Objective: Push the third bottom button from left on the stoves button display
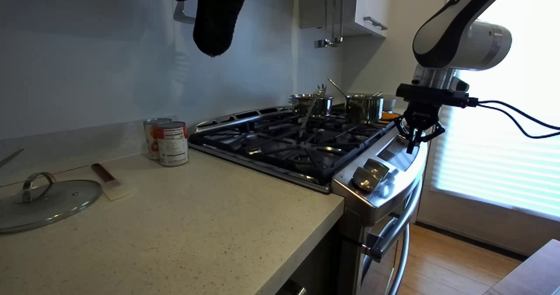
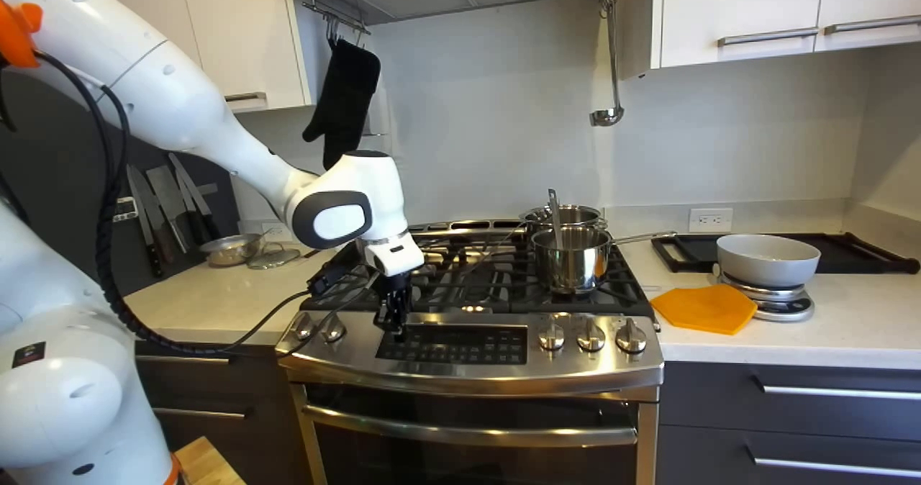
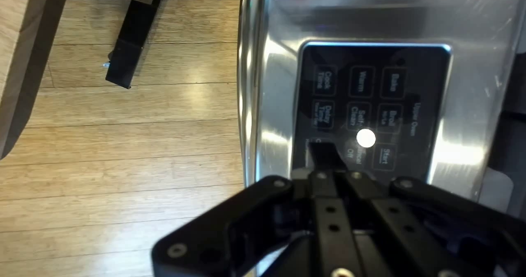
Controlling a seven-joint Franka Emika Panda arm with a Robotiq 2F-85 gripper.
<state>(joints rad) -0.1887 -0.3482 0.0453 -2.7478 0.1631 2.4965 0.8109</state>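
Observation:
The stainless-steel stove [image 1: 341, 187] also shows in an exterior view [image 2: 338, 370]. Its dark button panel [image 3: 423, 79] also shows in both exterior views [image 1: 397, 154] [image 2: 460, 353]. In the wrist view the panel is turned sideways; its bottom row runs down the left: Cook Time [image 3: 324, 81], Delay Time [image 3: 323, 114], then a third button [image 3: 318, 141], mostly covered by my black fingertip. My gripper [image 3: 327, 153] is shut, pointing down over the panel's left part, also seen in both exterior views [image 1: 413, 144] [image 2: 392, 327]. I cannot tell whether the tip touches.
Knobs flank the panel [image 1: 369, 175] [image 2: 590, 335]. Pots [image 2: 572, 258] stand on the grates. A counter with cans [image 1: 173, 144] and a glass lid [image 1: 65, 201] adjoins the stove. An orange pad [image 2: 704, 309] and bowl [image 2: 768, 258] lie opposite. An oven handle [image 2: 468, 436] runs below.

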